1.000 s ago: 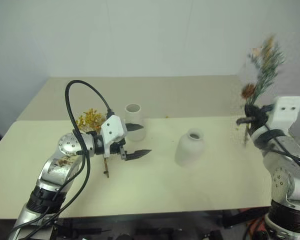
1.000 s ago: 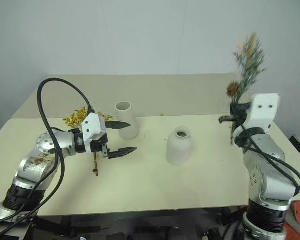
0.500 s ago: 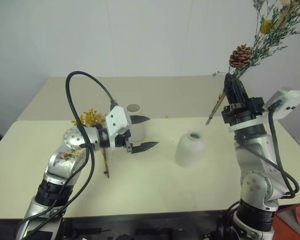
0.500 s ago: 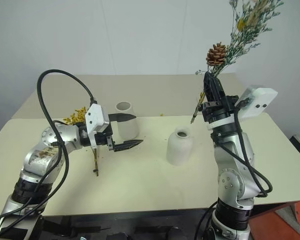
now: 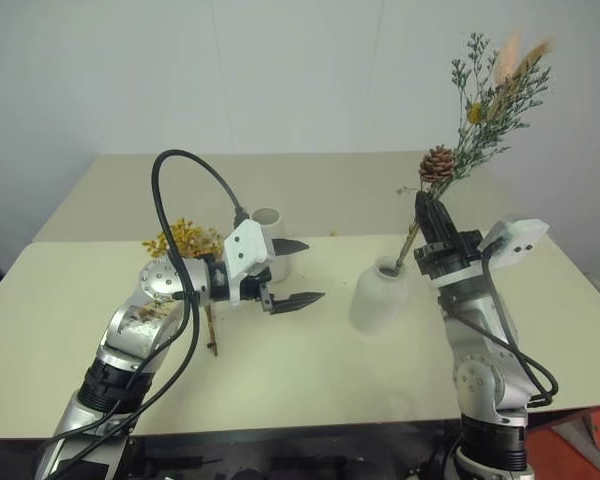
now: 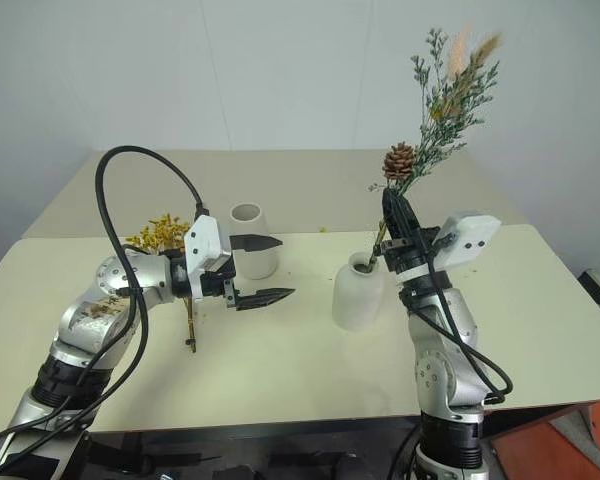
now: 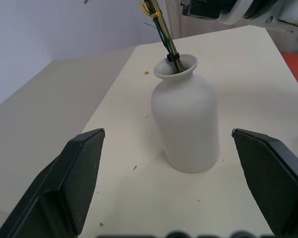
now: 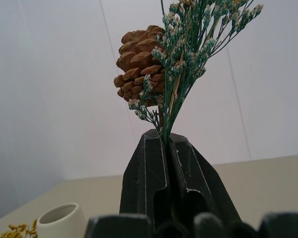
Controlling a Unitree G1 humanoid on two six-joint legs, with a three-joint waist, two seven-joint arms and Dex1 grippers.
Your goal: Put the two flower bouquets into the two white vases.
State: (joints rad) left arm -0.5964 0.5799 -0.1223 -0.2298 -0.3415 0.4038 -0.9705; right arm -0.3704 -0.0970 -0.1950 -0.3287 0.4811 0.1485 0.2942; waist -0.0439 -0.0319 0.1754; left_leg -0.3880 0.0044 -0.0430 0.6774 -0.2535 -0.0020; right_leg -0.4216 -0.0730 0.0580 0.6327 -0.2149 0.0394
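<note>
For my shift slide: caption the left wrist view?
Open left gripper facing the squat white vase, pine-cone bouquet stems entering its neck.

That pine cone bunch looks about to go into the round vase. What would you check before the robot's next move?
1. Right hand shut on the pine cone bouquet: ok.
2. Stem ends inside the squat vase mouth: ok.
3. Stems seated at the bottom: cannot tell.
4. Squat vase upright: ok.
5. Left hand open and holding nothing: ok.
6. Yellow bouquet lying on the table, tall vase beside it unfilled: ok.
</note>
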